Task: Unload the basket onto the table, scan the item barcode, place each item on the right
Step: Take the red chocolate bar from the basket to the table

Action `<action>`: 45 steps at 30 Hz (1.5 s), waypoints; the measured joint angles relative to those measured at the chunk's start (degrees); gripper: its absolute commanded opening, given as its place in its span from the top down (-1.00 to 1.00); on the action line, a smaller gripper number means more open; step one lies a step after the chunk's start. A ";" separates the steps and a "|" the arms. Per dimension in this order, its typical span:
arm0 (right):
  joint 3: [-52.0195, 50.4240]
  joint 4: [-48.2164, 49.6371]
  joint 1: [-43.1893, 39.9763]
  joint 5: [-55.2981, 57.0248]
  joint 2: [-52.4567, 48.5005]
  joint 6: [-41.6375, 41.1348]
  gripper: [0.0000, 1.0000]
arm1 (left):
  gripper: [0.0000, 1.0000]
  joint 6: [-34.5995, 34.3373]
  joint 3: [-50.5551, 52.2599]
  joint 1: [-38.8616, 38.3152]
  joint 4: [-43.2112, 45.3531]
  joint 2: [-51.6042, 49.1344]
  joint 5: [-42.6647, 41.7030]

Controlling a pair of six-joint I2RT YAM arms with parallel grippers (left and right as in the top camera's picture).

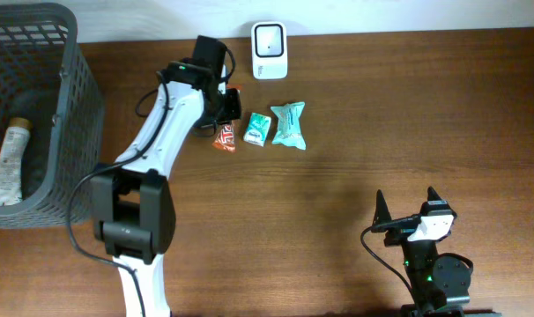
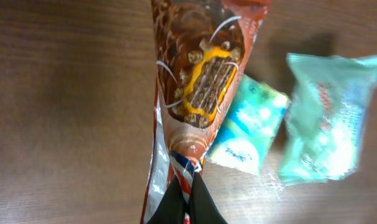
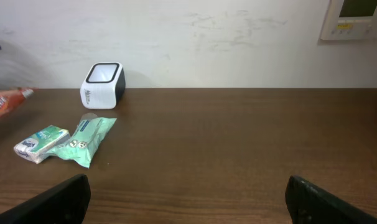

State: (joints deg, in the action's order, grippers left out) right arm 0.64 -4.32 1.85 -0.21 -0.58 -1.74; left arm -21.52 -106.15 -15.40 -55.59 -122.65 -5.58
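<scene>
Grey mesh basket (image 1: 73, 84) sits at the far left of my overhead view, with a pale tube (image 1: 6, 163) lying inside it along the left wall. Next across, my left arm reaches up over the brown wooden bench (image 1: 399, 106), and the left pincer (image 1: 225, 121) is closed tight on one end of the snack (image 1: 225, 138), an orange-red wrapper with a chocolate bar pictured on it. On the left wrist camera I see the two black fingers (image 2: 204, 205) pinched together on the crimped end of the wrapper, the rest of it stretching away from the lens. From the right wrist camera the snack sits higher than the packs beside it, so it looks lifted off the bench, though that edge is blurred.

Just right of the snack lies a small mint-and-white packet (image 1: 256, 129), and touching its right side a larger teal pouch (image 1: 289, 124); both rest flat. Behind them, near the back edge, stands the white scanner (image 1: 270, 38), well apart from the snack.

Far right and close to me, the right pincer (image 1: 408, 207) has its fingers spread fully wide and grips nothing, well away from every item.
</scene>
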 measured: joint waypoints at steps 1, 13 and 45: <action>0.00 0.00 0.00 0.00 0.00 -0.02 -0.97 | 1.00 -0.31 0.02 -0.22 0.81 -0.85 0.59; -0.02 0.00 0.00 0.00 0.00 0.00 -0.97 | 0.23 -2.12 0.09 -6.69 2.49 -7.98 -0.22; 0.00 0.00 0.00 0.00 0.00 -0.02 -0.98 | -0.85 26.58 -19.85 46.21 -1.31 0.83 20.68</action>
State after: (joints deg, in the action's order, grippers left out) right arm 0.64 -4.32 1.85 -0.21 -0.58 -1.76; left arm 5.06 -125.99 30.81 -56.90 -121.82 15.09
